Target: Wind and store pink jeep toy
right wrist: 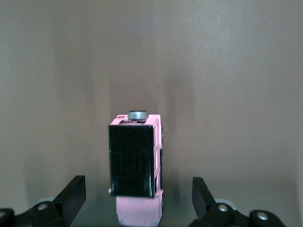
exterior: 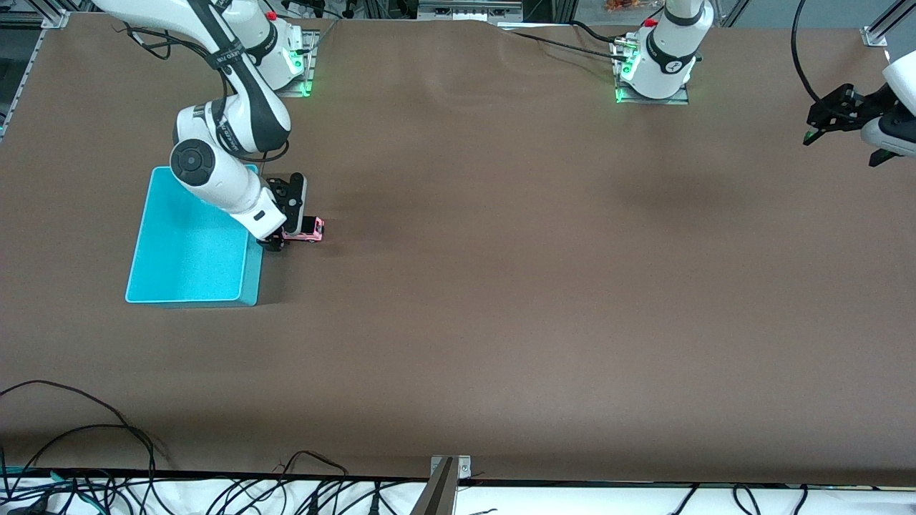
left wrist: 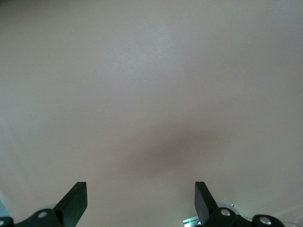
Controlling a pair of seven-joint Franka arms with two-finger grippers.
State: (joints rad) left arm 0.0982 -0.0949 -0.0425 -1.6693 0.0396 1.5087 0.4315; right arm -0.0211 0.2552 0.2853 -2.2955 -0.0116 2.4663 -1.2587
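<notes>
Right wrist view shows us the pink jeep toy (right wrist: 136, 163) on the brown table (exterior: 501, 286) between our right gripper's (right wrist: 137, 198) spread, non-touching fingers, just beside the turquoise bin (exterior: 187, 247). Our left gripper (exterior: 830, 118) waits, fingers apart, empty.

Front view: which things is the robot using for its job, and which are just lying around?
For the job:
- pink jeep toy, on the table between the open right claw's fingers
- turquoise bin, beside the toy

Just there:
- left claw, open, waiting at its end of the table
- cables at the table edge
</notes>
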